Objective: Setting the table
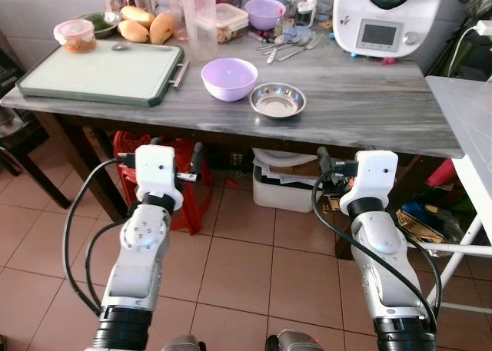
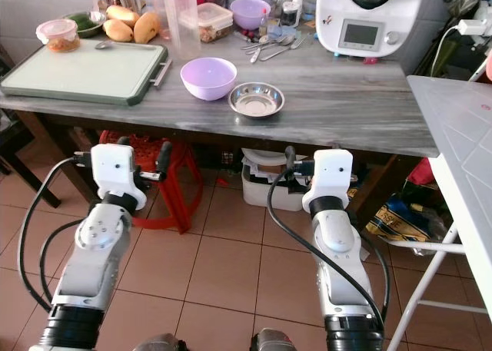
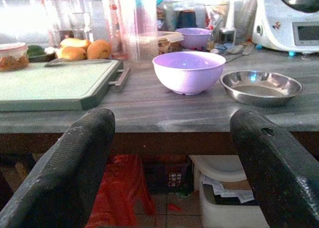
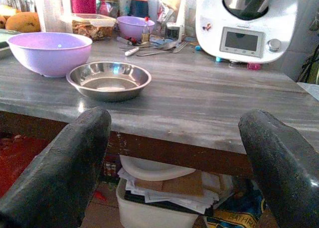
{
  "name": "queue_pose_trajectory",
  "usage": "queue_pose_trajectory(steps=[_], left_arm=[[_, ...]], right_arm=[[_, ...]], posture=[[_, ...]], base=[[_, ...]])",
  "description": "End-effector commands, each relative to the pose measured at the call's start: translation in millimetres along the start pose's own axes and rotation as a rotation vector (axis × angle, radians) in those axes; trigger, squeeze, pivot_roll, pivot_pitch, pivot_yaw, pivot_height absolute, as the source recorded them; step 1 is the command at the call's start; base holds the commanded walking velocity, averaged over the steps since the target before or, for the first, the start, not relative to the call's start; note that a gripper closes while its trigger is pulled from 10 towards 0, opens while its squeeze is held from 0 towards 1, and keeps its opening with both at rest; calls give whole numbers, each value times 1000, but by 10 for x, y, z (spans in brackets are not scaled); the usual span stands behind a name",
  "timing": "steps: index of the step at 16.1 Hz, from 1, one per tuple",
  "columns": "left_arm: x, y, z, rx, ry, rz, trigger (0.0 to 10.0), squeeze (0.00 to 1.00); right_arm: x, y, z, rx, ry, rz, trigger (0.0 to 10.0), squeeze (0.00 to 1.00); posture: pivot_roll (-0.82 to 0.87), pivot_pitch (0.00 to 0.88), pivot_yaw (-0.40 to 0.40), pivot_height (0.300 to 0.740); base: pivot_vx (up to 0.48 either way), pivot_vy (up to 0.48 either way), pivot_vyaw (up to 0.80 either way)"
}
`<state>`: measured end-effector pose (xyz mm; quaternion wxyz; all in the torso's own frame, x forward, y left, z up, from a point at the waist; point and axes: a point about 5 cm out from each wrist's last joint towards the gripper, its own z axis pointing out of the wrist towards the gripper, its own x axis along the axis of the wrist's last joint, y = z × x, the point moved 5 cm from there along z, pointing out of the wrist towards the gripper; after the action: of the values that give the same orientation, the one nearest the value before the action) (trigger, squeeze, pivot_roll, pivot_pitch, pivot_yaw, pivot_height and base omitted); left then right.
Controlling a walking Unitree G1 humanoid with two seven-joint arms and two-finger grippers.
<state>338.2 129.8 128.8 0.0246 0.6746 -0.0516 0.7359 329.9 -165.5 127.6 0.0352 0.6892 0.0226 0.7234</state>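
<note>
Right near the front edge of the grey wooden table [image 1: 361,105] sit a lilac bowl [image 1: 229,78] and a shallow steel dish [image 1: 277,100], just beside each other, the dish nearer the edge. A pile of spoons and forks [image 1: 288,47] lies further back, toward the rear edge, next to a second lilac bowl [image 1: 264,13] and a white kitchen machine [image 1: 380,17]. A green cutting board [image 1: 100,74] covers the table's left end, with mangoes [image 1: 146,26] and a lidded food tub [image 1: 74,35] at its far side. Both arms are held higher than the front edge, short of the table. The left gripper [image 3: 164,153] faces the bowl with its fingers apart and empty; the right gripper [image 4: 174,158] faces the steel dish, fingers likewise spread, nothing between them. Beneath the table stand a red stool [image 1: 184,178] and a white bin of papers [image 1: 288,183] on the tiled floor
</note>
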Motion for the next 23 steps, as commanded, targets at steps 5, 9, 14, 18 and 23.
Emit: queue_pose_trajectory(steps=[5, 9, 14, 18, 23], left_arm=[[-48, -61, 17, 20, -38, -41, 10000, 0], [-41, -56, 30, 19, -39, -46, 10000, 0], [-23, -54, 34, 14, -30, -45, 10000, 0], [39, 4, 36, -41, 5, -49, 10000, 0], [22, 49, 19, -59, -8, -64, 10000, 0]], right_arm=[[22, -21, 32, 10, 9, 6, 10000, 0], [25, -22, 38, 12, 11, 6, 10000, 0], [20, -37, 39, 16, 9, 6, 10000, 0], [27, -40, 61, 17, 10, 7, 10000, 0], [38, -51, 69, 18, 15, 6, 10000, 0]], posture=[[-19, 0, 3, 740], [-21, 0, 3, 740], [-19, 0, 2, 740], [-17, 0, -2, 740], [-16, 0, -2, 740]], base=[[-108, 0, 0], [-268, 0, 0], [-158, 0, 0], [0, 0, 0], [0, -129, 0]])
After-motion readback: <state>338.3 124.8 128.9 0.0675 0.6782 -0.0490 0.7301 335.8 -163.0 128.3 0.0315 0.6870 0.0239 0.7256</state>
